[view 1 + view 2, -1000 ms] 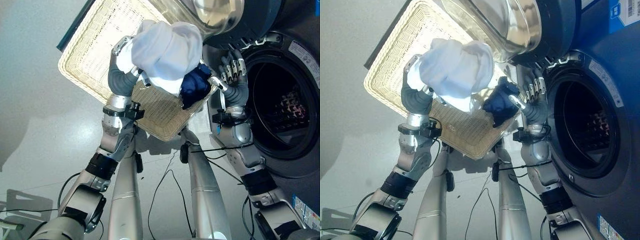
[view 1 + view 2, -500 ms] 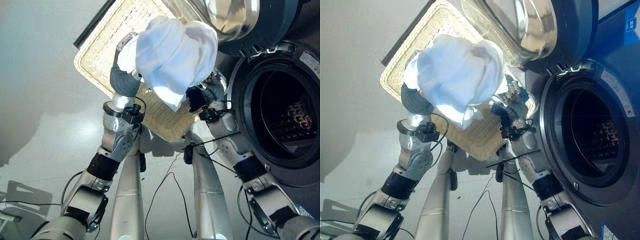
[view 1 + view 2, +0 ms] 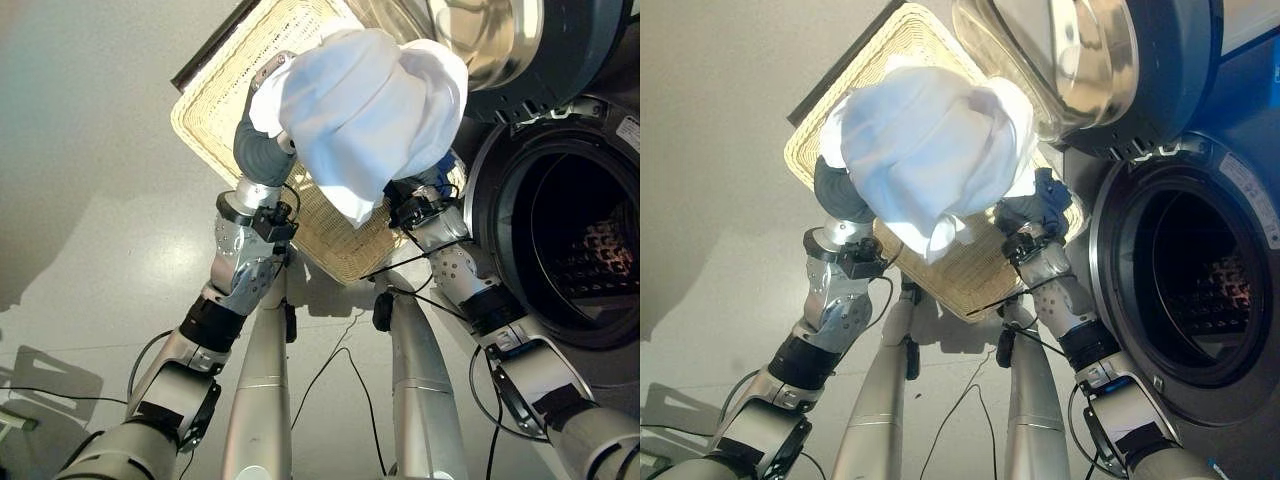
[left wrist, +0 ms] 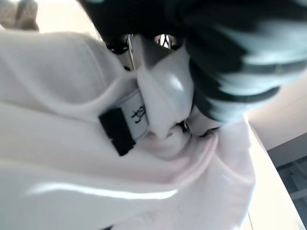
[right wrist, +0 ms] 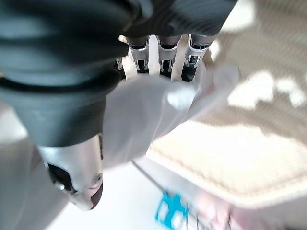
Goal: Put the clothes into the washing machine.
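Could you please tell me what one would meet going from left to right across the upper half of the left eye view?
Bare grey floor → wicker basket → left hand → bundle of white cloth → washing machine drum opening.

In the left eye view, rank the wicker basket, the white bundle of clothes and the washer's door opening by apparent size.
Largest to smallest as seen:
1. Wicker basket, partly hidden behind the clothes.
2. White clothes bundle, though it's nearer the camera.
3. Washer door opening, cut off by the view's edge, so its rank against the bundle is unsure.
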Motion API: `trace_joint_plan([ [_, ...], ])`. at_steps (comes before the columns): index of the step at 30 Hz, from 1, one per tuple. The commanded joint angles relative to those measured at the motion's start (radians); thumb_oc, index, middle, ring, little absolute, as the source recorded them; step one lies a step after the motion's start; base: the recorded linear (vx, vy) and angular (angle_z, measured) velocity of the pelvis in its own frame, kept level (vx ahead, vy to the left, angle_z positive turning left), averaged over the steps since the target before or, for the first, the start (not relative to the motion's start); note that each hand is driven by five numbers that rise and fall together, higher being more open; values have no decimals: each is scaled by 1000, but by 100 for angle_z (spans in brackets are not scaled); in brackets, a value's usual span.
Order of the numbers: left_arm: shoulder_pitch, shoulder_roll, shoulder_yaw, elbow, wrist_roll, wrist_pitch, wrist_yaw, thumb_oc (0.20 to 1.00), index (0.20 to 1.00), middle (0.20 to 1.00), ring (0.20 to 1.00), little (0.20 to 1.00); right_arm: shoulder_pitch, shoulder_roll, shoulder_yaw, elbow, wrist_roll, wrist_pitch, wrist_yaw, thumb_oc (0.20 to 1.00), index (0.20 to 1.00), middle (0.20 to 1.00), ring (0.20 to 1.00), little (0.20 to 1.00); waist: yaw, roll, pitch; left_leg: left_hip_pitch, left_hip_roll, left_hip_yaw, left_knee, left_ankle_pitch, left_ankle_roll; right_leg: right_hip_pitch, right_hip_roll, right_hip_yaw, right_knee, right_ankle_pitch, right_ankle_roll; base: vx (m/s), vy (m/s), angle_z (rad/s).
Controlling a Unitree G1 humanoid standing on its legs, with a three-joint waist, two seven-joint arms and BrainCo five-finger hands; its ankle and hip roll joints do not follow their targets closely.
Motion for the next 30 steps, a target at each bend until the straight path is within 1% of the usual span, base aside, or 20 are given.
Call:
trace_joint_plan([
  [1,-38,-17,4,-92,162,-67,87,200,200,200,200,200,20,-24,3,-125,86,-6,112,1000,1000,1000,1000,1000,-11,61,-24,-27,-60,-4,98,-105,-16,66,26,-53,-258,197,107,0,0,0],
  [3,-34,8,11,-92,307,-87,232,200,200,200,200,200,36,-17,-2,-178,93,-9,156,1000,1000,1000,1000,1000,-12,59,-24,-33,-58,-6,100,-105,-15,61,25,-53,-256,195,108,0,0,0],
  [5,-24,27,21,-88,410,-91,344,200,200,200,200,200,49,-18,-9,-229,90,-6,176,1000,1000,1000,1000,1000,-13,57,-24,-35,-57,-7,101,-105,-15,61,26,-53,-258,194,109,0,0,0],
  [6,-22,34,24,-87,443,-88,374,200,200,200,200,200,54,-20,-9,-239,89,-8,181,1000,1000,1000,1000,1000,-13,57,-24,-35,-57,-7,101,-105,-15,61,26,-53,-258,194,109,0,0,0],
  [7,-18,48,28,-86,488,-86,425,200,200,200,200,200,62,-23,-12,-257,87,-11,189,1000,1000,1000,1000,1000,-14,57,-24,-38,-55,-7,102,-105,-15,58,26,-53,-258,194,109,0,0,0],
  [9,-11,64,36,-86,532,-76,471,200,200,200,200,200,78,-25,-20,-284,89,-19,203,1000,1000,1000,1000,1000,-15,56,-24,-41,-55,-7,103,-104,-16,56,26,-53,-257,195,110,0,0,0],
  [10,-4,76,38,-86,579,-70,519,200,200,200,200,200,89,-27,-26,-302,89,-29,206,1000,1000,1000,1000,1000,-16,56,-24,-43,-54,-8,104,-104,-16,54,25,-53,-257,195,111,0,0,0],
  [13,6,97,42,-93,659,-46,596,200,200,200,200,200,114,-22,-34,-344,82,-58,209,1000,1000,1000,1000,1000,-19,55,-24,-48,-52,-6,108,-106,-17,50,23,-54,-256,195,113,0,0,0],
  [15,9,105,40,-91,688,-42,620,200,200,200,200,200,123,-16,-34,-363,76,-74,212,1000,1000,1000,1000,1000,-21,55,-24,-51,-50,-5,109,-106,-17,47,23,-53,-257,196,114,0,0,0],
  [17,12,107,37,-97,689,-33,609,200,200,200,200,200,132,-10,-32,-388,69,-84,207,1000,1000,1000,1000,1000,-23,55,-24,-53,-48,-2,107,-105,-18,46,23,-54,-259,196,115,0,0,0],
  [21,12,112,19,-101,739,-11,603,200,200,200,200,200,139,-5,-25,-425,63,-94,197,1000,1000,1000,1000,1000,-28,57,-24,-54,-46,4,107,-103,-19,44,25,-51,-258,198,117,0,0,0],
  [23,7,117,5,-98,761,8,597,200,200,200,200,200,140,-4,-26,-435,65,-110,203,1000,1000,1000,1000,1000,-32,57,-24,-56,-44,9,109,-103,-20,41,26,-49,-257,198,118,0,0,0],
  [26,4,115,-10,-97,737,25,567,200,200,200,200,200,139,0,-23,-449,56,-121,195,1000,1000,1000,1000,1000,-34,58,-24,-57,-43,12,108,-103,-19,39,28,-47,-257,199,119,0,0,0],
  [29,-6,114,-39,-93,761,48,545,200,200,200,200,200,132,0,-14,-468,44,-140,174,1000,1000,1000,1000,1000,-37,58,-24,-57,-42,15,106,-102,-21,39,28,-46,-260,201,121,0,0,0],
  [30,-4,112,-41,-94,790,48,553,200,200,200,200,200,133,-1,-12,-468,42,-144,173,1000,1000,1000,1000,1000,-37,58,-24,-57,-42,15,106,-102,-21,39,28,-46,-260,200,122,0,0,0],
])
